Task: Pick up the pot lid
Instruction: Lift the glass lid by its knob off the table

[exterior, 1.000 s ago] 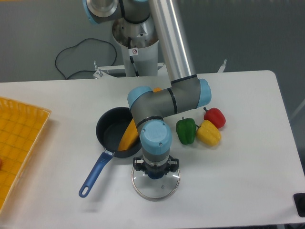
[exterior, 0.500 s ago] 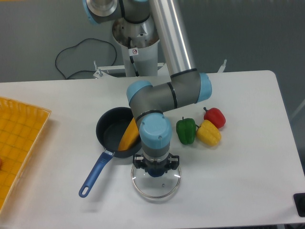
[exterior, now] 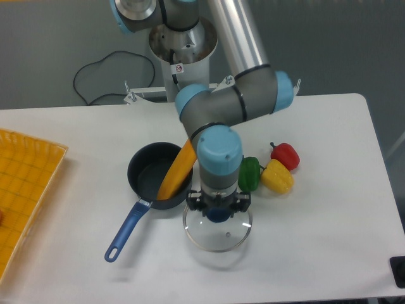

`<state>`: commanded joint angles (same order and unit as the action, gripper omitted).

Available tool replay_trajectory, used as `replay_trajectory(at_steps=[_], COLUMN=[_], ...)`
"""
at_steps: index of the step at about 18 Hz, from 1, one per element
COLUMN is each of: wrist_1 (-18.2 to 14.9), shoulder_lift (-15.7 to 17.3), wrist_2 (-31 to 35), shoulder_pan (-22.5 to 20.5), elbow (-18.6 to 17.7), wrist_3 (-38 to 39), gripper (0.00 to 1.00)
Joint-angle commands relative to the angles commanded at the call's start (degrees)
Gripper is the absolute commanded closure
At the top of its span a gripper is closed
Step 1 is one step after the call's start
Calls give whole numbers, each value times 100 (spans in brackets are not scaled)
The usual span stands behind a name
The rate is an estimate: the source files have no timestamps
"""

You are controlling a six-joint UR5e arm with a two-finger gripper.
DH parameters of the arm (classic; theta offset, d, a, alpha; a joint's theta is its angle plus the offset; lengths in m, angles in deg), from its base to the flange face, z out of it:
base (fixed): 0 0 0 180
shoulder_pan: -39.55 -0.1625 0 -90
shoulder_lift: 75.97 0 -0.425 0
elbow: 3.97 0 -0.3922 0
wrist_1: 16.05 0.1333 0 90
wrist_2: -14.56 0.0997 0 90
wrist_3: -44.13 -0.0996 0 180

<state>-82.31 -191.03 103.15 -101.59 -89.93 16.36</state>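
white table [exterior: 329,247] underlies the transparent pot lid [exterior: 212,238] beside the black pan [exterior: 140,171], with the gripper [exterior: 218,216] clamped on the central knob [exterior: 218,218], the correct holding point, since the disc, probably glass, should handle as rigid, moderately heavy, slick and breakable.

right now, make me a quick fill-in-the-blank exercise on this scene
The fingers hold the pot's ____.
The pan has a handle coloured ____.
The pepper nearest the fingers is ____.
The red pepper lies beside a pepper coloured ____.

Missing words: lid; blue; green; yellow.
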Motion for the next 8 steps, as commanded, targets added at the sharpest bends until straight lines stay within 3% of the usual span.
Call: replay_trajectory(at_steps=[8], wrist_1=[-132], shoulder_lift=[88], wrist_2=[-53], shoulder_pan=[-97], elbow=[-26], wrist_3=[-352], gripper=[57])
